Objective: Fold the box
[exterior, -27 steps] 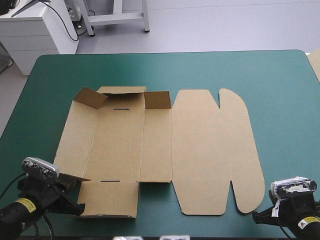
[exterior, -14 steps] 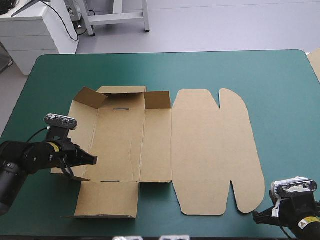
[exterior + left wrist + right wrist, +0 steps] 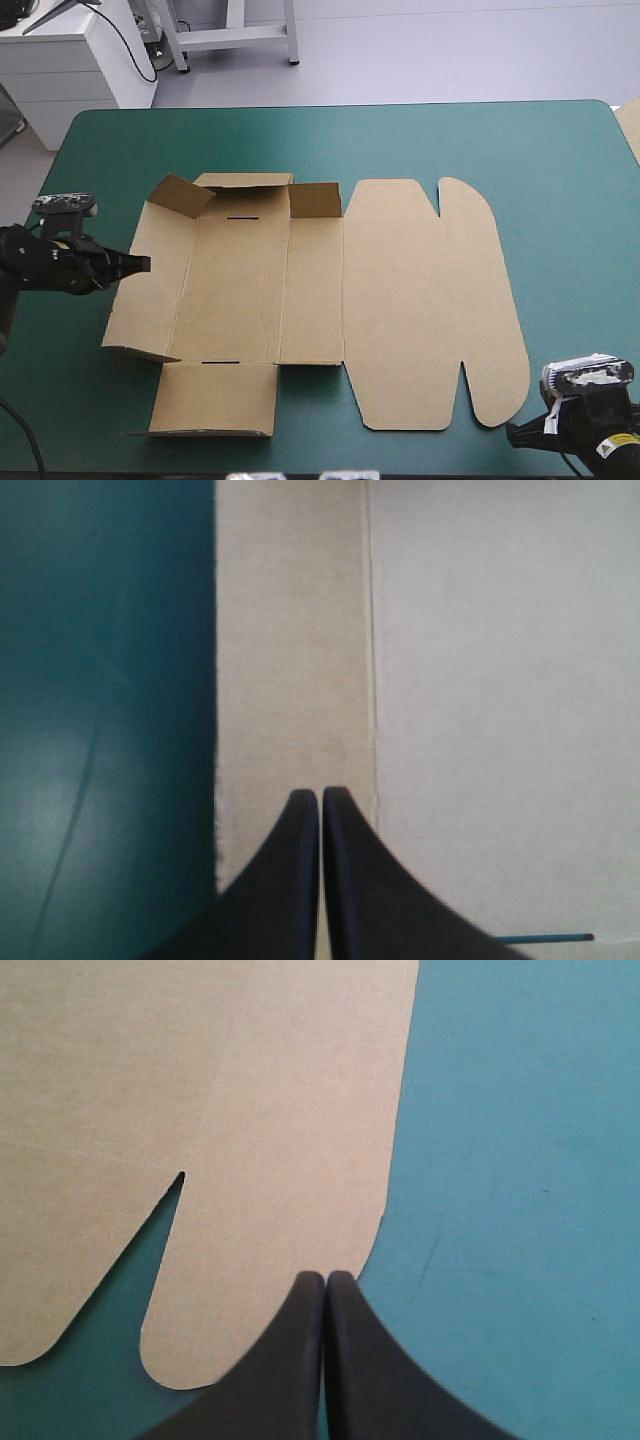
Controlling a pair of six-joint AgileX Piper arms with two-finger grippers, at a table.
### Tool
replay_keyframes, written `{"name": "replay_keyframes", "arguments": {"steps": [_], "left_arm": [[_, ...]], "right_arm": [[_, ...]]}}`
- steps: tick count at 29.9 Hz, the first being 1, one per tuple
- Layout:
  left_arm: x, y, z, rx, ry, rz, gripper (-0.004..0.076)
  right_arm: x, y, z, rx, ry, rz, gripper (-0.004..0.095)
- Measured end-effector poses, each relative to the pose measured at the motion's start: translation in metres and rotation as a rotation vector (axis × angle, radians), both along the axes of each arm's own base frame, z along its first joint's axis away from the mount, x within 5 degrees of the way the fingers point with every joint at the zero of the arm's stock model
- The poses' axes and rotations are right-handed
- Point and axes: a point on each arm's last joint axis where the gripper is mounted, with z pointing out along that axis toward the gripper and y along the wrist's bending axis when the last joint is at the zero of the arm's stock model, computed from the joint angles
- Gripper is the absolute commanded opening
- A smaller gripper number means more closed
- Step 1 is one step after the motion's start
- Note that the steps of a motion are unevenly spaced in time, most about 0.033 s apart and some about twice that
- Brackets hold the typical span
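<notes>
The brown box (image 3: 300,290) lay opened out as a cut sheet on the teal-green desk (image 3: 570,220), reaching from left of the middle well toward the right side. Its lid (image 3: 430,300), with two rounded tabs, lay flat on the right. At the far left a corner flap (image 3: 180,195) stood tilted upward beside a low raised strip along the far edge, and the near flap (image 3: 215,398) rested flat toward the desk's near edge. The near corner of the left side panel appeared slightly lifted. The left end effector (image 3: 135,264) was clenched, its black fingers meeting in a point and grasping nothing. It sat at the box's left edge, and in the left wrist view its tips stood over the narrow side panel, just beside the crease. The right end effector (image 3: 512,432) was likewise clenched on nothing and sat at the near right corner of the desk. In the right wrist view its tips stood at the rounded edge of the lid's near tab; contact could not be told. An edge of more board (image 3: 631,128) showed at the desk's far right edge, well apart from the box.
</notes>
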Motion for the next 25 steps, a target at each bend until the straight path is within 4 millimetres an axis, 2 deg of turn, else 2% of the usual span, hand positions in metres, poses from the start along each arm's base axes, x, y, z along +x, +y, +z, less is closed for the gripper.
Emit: {"name": "replay_keyframes", "arguments": {"steps": [6, 9, 16, 18, 20, 23, 25], "left_arm": [[-0.007, 0.04, -0.01, -0.036, 0.078, 0.077, -0.0008], [-0.007, 0.052, -0.013, -0.053, 0.087, 0.103, -0.0008], [-0.006, 0.057, -0.016, -0.04, 0.086, 0.079, 0.0003], [-0.006, 0.057, -0.016, -0.038, 0.085, 0.075, 0.0042], [-0.005, 0.057, -0.016, -0.038, 0.085, 0.072, 0.0122], [-0.003, 0.058, -0.019, -0.043, 0.095, 0.072, 0.0307], [0.0, 0.059, -0.023, -0.053, 0.112, 0.076, 0.04]], "right_arm": [[0.0, 0.0, 0.0, 0.0, 0.0, 0.0, -0.0021], [0.0, 0.0, 0.0, 0.0, 0.0, 0.0, -0.0021], [0.0, 0.0, 0.0, 0.0, 0.0, 0.0, -0.0021], [0.0, 0.0, 0.0, 0.0, 0.0, 0.0, -0.0021], [0.0, 0.0, 0.0, 0.0, 0.0, 0.0, -0.0021], [0.0, 0.0, 0.0, 0.0, 0.0, 0.0, -0.0021], [0.0, 0.0, 0.0, 0.0, 0.0, 0.0, -0.0021]]}}
